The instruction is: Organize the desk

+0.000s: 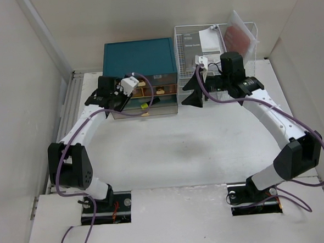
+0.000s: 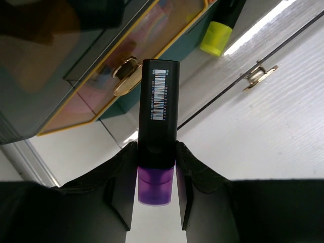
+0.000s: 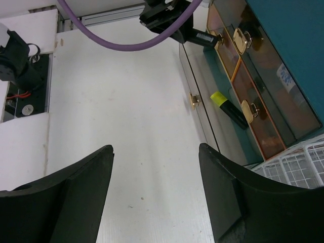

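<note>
Clenching purple-capped marker (image 2: 158,101) in front of teal drawer chest (image 1: 139,57), left pincer (image 2: 156,167) is prob. aiming for chest's open drawer (image 3: 198,114) w/ yellow highlighter (image 3: 230,109), best going in low & level; right pincer (image 3: 155,152) hanging released over counter (image 1: 169,154) carrying the chest.

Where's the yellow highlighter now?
Top view, left of centre: yellow highlighter lies in the teal drawer chest's open bottom drawer, right of the left gripper.

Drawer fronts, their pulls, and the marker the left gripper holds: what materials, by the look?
Drawer fronts: translucent amber-tinted plastic, glossy; contents show through. Pulls: likely brass-toned metal, or plated plastic; bright mirror-like glints. Marker: smooth black plastic barrel with printed barcode, translucent purple end.
</note>
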### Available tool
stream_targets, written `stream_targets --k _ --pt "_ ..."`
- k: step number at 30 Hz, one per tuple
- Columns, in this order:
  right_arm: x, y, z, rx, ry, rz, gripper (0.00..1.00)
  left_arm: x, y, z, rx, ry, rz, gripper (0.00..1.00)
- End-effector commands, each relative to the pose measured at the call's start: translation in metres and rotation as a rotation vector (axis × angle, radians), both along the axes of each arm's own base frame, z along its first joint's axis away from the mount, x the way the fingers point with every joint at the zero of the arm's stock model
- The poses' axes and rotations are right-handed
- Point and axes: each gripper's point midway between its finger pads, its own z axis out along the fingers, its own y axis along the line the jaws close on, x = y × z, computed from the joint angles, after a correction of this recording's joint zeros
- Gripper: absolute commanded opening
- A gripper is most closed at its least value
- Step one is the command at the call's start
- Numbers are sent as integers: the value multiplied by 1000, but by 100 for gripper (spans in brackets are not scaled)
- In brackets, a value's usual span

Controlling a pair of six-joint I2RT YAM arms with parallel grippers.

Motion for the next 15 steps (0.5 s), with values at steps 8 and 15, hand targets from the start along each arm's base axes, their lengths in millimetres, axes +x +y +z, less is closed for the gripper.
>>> stream_targets --k 8,15 --pt "11 -5 5 15 -48 -2 74 22 -1 11 144 -97 -81 0" --pt "9 -4 5 19 -46 6 74 24 -12 3 212 -145 -138 0"
